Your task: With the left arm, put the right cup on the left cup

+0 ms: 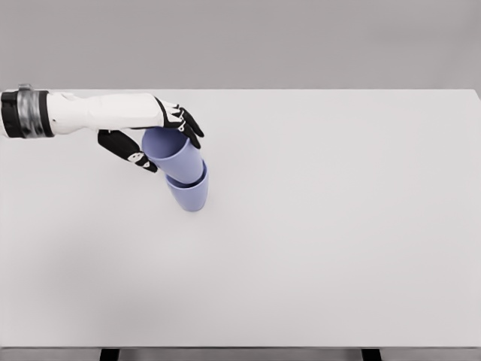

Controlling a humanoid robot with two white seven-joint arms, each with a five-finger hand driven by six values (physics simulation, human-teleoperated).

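L hand (pixel 154 134) curled round upper cup (pixel 171 150), thumb one side, fingers (pixel 188 124) the other. Upper cup nested in lower cup (pixel 189 192), stack tilted, on table (pixel 338 226), left of centre.

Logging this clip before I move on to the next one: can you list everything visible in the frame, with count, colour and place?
Lavender plastic cups: 2, pale purple, left of the table's middle; the upper cup sits nested in the lower cup, the pair leaning.
White rectangular table: 1, white top filling most of the view, dark legs showing at the bottom edge.
Grey backdrop: 1, plain grey, behind the table's far edge.
Left arm: 1, white with a dark wrist band, entering from the picture's left.
Left hand: 1, black and white, fingers wrapped around the upper cup.
Right arm: not in view.
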